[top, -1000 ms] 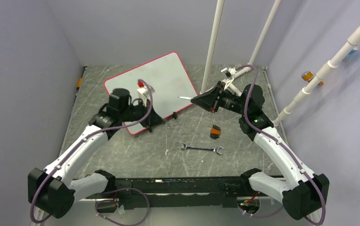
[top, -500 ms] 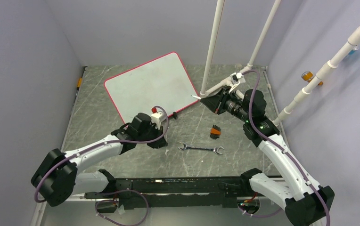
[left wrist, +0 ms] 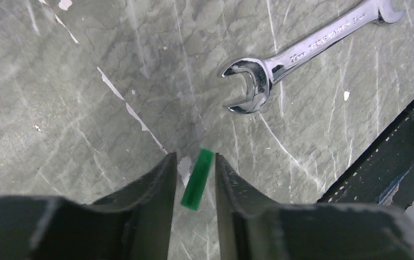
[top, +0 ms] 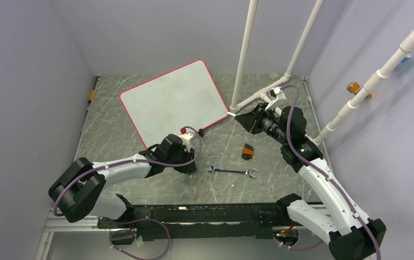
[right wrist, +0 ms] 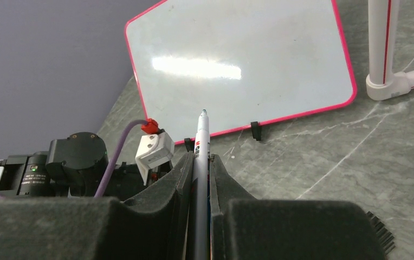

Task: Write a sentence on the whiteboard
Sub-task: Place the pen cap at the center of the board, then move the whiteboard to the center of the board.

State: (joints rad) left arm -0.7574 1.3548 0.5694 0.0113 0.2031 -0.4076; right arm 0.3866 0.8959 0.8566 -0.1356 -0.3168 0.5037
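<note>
The whiteboard (top: 172,100) (right wrist: 237,65) lies tilted at the back of the table, white with a red rim. Its surface is blank; no sentence shows on it. My right gripper (top: 238,117) (right wrist: 201,158) is shut on a white marker (right wrist: 201,132). The bare tip points at the board from just off its right corner. My left gripper (top: 189,169) (left wrist: 194,158) hangs low over the table in front of the board, open a little. A small green cap (left wrist: 197,179) sits loose between its fingers, with a gap on the left side.
A steel wrench (top: 231,171) (left wrist: 297,49) lies just right of my left gripper. A small orange and black brush (top: 247,151) rests beyond it. White pipes (top: 244,54) (right wrist: 383,43) rise at the back right. The black rail of the arm bases (top: 205,214) runs along the near edge.
My left arm swung from the board's near edge down to the table beside the wrench, and its jaws parted around the green cap. The right gripper drew slightly back to the right with the marker.
</note>
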